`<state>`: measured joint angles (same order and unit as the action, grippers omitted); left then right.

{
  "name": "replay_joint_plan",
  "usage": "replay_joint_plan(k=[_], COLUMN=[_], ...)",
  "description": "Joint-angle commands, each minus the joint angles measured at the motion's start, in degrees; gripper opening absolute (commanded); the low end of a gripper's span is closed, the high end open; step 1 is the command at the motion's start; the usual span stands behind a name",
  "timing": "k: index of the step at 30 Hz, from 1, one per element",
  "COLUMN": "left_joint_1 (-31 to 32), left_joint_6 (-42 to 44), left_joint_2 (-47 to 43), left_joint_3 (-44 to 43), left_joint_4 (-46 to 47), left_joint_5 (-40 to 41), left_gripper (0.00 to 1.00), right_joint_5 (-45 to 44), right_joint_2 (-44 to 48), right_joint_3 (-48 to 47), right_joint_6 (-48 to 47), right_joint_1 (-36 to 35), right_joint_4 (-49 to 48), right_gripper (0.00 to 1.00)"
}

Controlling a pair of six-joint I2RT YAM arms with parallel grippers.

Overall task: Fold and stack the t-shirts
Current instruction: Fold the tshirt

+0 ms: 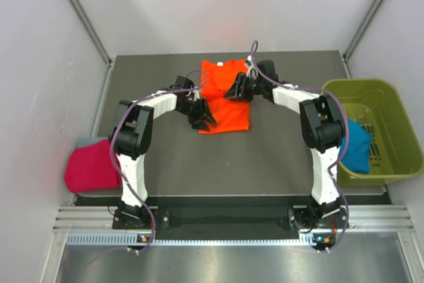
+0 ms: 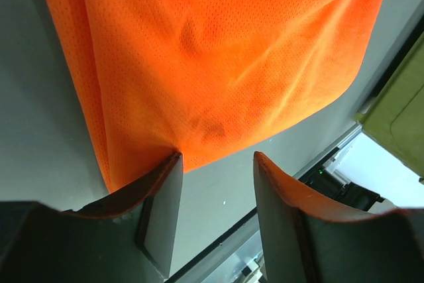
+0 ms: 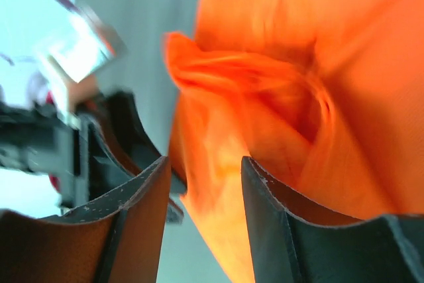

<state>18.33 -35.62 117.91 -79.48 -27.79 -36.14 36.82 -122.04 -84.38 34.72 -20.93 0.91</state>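
The bright orange t-shirt (image 1: 228,114) lies partly folded on the dark table, at the middle back. My left gripper (image 1: 207,120) is at its near left edge. In the left wrist view the gripper (image 2: 215,160) is open, with its left fingertip touching the shirt's (image 2: 218,51) hem and bare table between the jaws. My right gripper (image 1: 234,92) is over the shirt's upper middle. In the right wrist view it (image 3: 205,164) is open, with bunched orange cloth (image 3: 318,64) below and between the jaws; this view is blurred. A magenta-pink shirt (image 1: 93,165) lies at the left. A teal-blue shirt (image 1: 358,146) hangs in the bin.
The olive-green bin (image 1: 361,85) stands at the table's right edge, beside the right arm. A strip of grey-blue cloth (image 1: 85,141) shows under the magenta-pink shirt. Grey walls enclose the table on three sides. A metal rail runs along the near edge.
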Motion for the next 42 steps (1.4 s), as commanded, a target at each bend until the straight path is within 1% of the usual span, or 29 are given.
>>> replay_joint_plan(k=[1,2,3,4,5,7,11,12,14,15,19,21,25,35,39,42], left_joint_1=[-0.1,-0.1,-0.1,-0.2,-0.4,-0.9,-3.5,-4.0,-5.0,-5.3,-5.6,-5.9,-5.9,-4.6,-4.0,-3.7], left_joint_6=[0.7,1.4,1.8,2.1,2.8,3.1,3.6,3.5,3.4,3.5,2.7,0.2,-2.3,-3.0,-3.2,-3.5], left_joint_2=[-1.6,-2.1,-3.4,-4.2,-5.0,-7.5,-10.6,-10.9,-11.1,-10.7,-9.2,-7.9,-6.1,-3.3,-2.4,-2.0], left_joint_3=[-0.1,-0.8,-1.2,-1.6,-2.3,-2.5,-0.2,0.5,2.5,3.0,4.6,5.6,7.8,6.9,6.3,6.0], left_joint_4=[1.4,1.2,0.1,-0.4,-0.7,-1.4,-2.4,-2.5,-2.8,-2.9,-2.6,-1.8,-0.1,1.2,1.6,1.9], left_joint_5=[0.5,0.7,2.1,2.7,3.2,4.0,3.4,3.1,2.2,2.0,1.6,0.7,0.1,0.5,-0.1,-0.5], left_gripper=[0.52,0.53,0.58,0.60,0.62,0.66,0.69,0.69,0.69,0.69,0.69,0.68,0.68,0.67,0.65,0.61], right_joint_5=[-2.5,-2.9,-3.2,-3.1,-2.8,-2.0,0.6,1.0,1.2,1.2,2.5,2.3,2.6,3.0,3.7,4.0], right_joint_2=[1.7,2.8,3.6,4.4,6.8,9.4,16.8,17.9,20.2,21.0,21.9,20.8,17.6,10.1,9.8,10.7], right_joint_3=[-4.9,-4.9,-4.5,-3.8,-2.9,0.7,10.2,14.3,17.7,20.7,26.3,27.9,26.4,20.5,20.9,22.1], right_joint_6=[-2.7,-3.2,-3.6,-4.2,-4.3,-4.7,-4.1,-3.6,-3.1,-3.0,-0.7,0.2,0.4,1.7,2.8,3.4], right_joint_1=[2.8,3.2,3.5,4.3,4.6,5.6,7.5,7.8,8.7,8.8,8.8,8.6,8.0,5.9,4.6,4.2], right_joint_4=[-1.4,-1.1,-1.1,0.7,1.0,2.9,4.6,4.6,4.6,4.8,2.9,2.1,1.3,-0.4,-0.5,-0.4], right_gripper=[0.47,0.48,0.48,0.48,0.48,0.48,0.49,0.49,0.50,0.50,0.52,0.52,0.52,0.50,0.45,0.43])
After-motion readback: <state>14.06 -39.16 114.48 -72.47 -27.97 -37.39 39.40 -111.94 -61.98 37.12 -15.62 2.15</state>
